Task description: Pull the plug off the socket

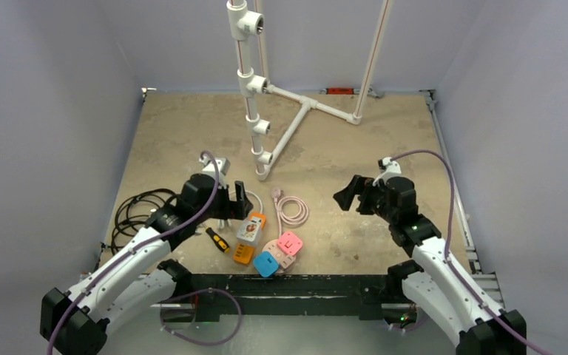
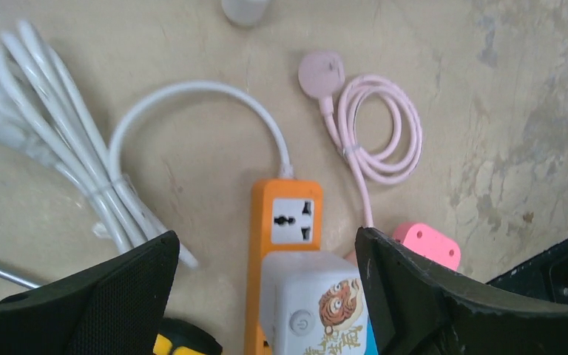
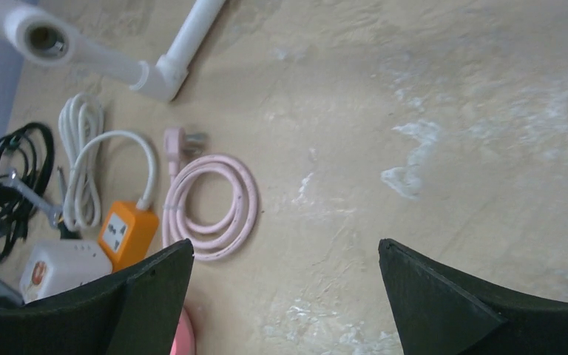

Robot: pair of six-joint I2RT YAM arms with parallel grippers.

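hovering near the boxy white plug [image 2: 314,303] on its orange strip [image 2: 285,214], left hand [image 2: 266,244] gapes empty; right hand [image 3: 285,251] likewise.

A lab test booth: bare grey walls [image 1: 52,89] enclosing a scuffed table [image 1: 384,148].

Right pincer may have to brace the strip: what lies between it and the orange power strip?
The coiled pink cable lies between the right pincer and the orange power strip; the top view shows it best.
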